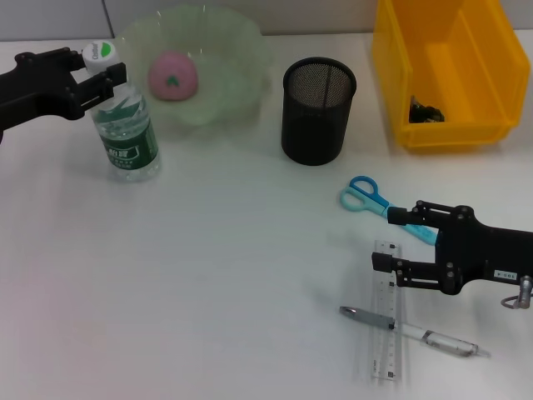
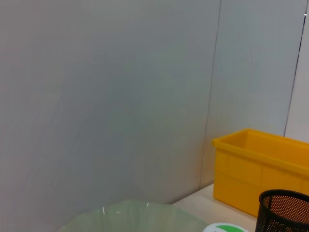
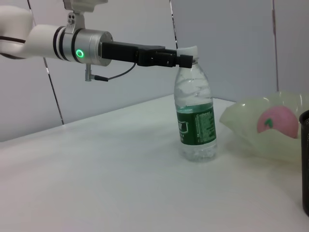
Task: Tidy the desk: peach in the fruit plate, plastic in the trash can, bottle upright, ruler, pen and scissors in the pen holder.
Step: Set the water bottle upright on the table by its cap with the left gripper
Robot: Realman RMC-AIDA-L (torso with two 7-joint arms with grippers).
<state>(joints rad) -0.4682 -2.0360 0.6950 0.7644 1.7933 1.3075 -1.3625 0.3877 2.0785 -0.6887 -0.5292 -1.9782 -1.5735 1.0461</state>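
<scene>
A clear water bottle with a green label stands upright at the far left; it also shows in the right wrist view. My left gripper is shut on its neck, just under the white cap, and is seen again in the right wrist view. A pink peach lies in the pale green fruit plate. Blue scissors, a clear ruler and a pen lie flat at the front right. My right gripper is open, between the scissors and the ruler.
A black mesh pen holder stands mid-table. A yellow bin at the far right holds a dark crumpled piece. The left wrist view shows the wall, the bin, the holder and the plate's rim.
</scene>
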